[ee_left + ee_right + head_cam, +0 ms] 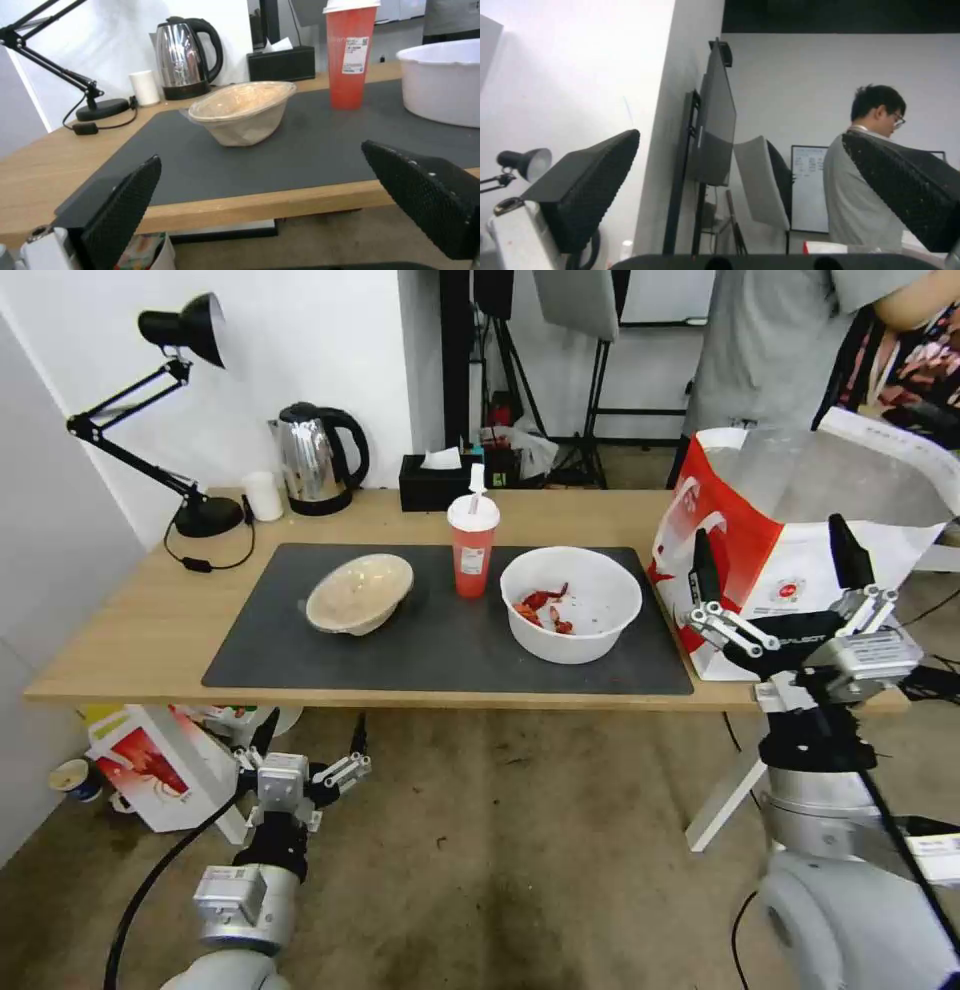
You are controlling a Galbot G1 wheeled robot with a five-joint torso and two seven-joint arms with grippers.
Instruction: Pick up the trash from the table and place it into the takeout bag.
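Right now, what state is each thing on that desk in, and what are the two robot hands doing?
White bowl: upright on the mat, red scraps inside.
Red cup: upright, lidded, straw in.
Beige bowl: tilted on the mat.
Takeout bag: standing open at the table's right end.
Kettle: upright, lid shut.
Left gripper: open, low in front of the table edge.
Right gripper: open, raised before the bag.

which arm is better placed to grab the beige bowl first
Probably left. The left gripper is open in front of the table edge on the beige bowl side, facing it. The right gripper is open in front of the takeout bag.
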